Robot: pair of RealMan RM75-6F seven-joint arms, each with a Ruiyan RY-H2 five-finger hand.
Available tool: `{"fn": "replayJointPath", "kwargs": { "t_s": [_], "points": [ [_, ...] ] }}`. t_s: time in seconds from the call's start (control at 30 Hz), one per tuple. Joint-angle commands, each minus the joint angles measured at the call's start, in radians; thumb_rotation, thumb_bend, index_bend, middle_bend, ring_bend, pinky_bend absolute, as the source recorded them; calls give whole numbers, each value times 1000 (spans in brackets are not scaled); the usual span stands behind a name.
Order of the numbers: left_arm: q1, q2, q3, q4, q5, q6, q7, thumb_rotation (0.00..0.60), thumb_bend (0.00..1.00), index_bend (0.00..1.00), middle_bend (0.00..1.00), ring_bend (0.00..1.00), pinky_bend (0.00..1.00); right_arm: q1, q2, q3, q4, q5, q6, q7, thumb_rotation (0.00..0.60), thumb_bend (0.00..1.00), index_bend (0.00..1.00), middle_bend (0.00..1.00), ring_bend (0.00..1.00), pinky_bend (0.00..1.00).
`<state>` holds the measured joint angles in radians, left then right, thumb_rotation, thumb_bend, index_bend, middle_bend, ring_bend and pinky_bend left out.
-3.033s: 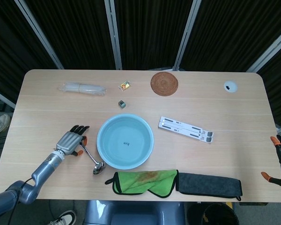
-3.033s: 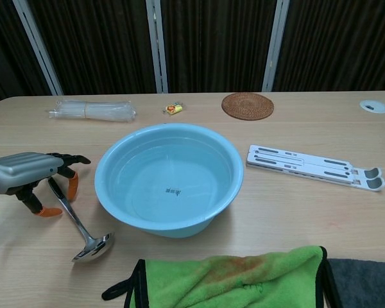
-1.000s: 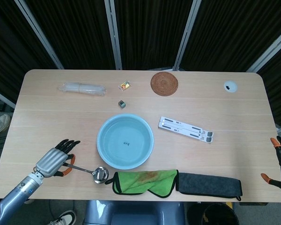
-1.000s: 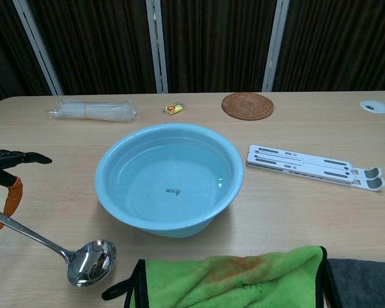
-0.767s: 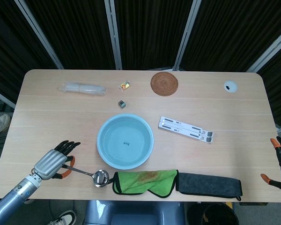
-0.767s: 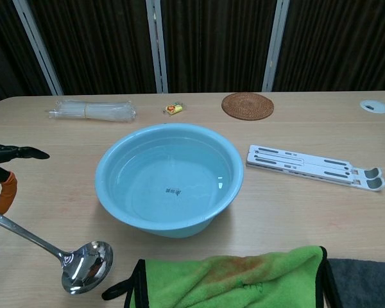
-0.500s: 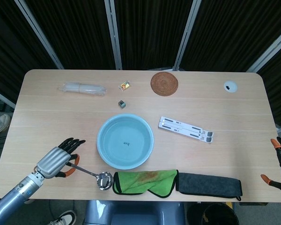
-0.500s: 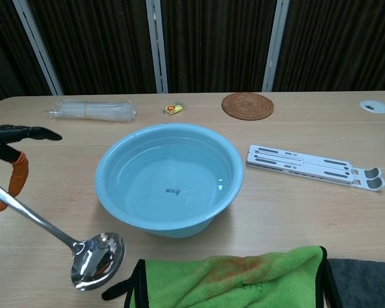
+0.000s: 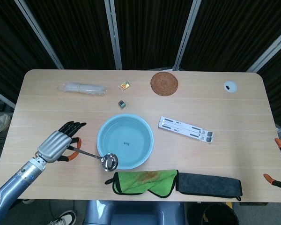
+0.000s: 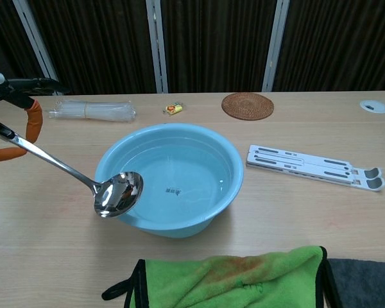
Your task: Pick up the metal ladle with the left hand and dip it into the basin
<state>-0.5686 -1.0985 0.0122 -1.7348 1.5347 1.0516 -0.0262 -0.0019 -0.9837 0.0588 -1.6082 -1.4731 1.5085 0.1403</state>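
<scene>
The left robot hand [image 9: 57, 142] has a silver back, black fingers, orange pads and a grey-blue forearm.

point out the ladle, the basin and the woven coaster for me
ladle [image 10: 117, 193], chest view, on its shiny bowl
basin [image 9: 125, 140], head view, on its inner floor
woven coaster [image 9: 164, 83], head view, on its centre

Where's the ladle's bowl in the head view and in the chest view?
Head view: the metal ladle's bowl sits lower centre-left, at the blue basin's near-left rim.
Chest view: the bowl is centre-left, in front of the basin's left wall, raised off the table.
Shared landmark: the blue basin; the green cloth lies just nearer than it.
</scene>
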Motion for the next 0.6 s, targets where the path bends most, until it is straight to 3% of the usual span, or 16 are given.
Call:
{"fn": "replayJointPath", "kwargs": {
  "t_s": [0.03,0.23,0.6],
  "points": [
    [-26,-22,-32,38,-49,-40,-12,600,464,617,0,0,0,0,0,2,0,2,1,4,600,0,0,0,0,0],
    [-61,-93,-74,128,-133,-100,-1,600,475,609,0,0,0,3,-1,3,2,1,-5,3,600,0,0,0,0,0],
    [-98,-171,-117,218,-187,-127,25,600,476,611,0,0,0,11,-1,3,6,5,-24,5,600,0,0,0,0,0]
  ]
}}
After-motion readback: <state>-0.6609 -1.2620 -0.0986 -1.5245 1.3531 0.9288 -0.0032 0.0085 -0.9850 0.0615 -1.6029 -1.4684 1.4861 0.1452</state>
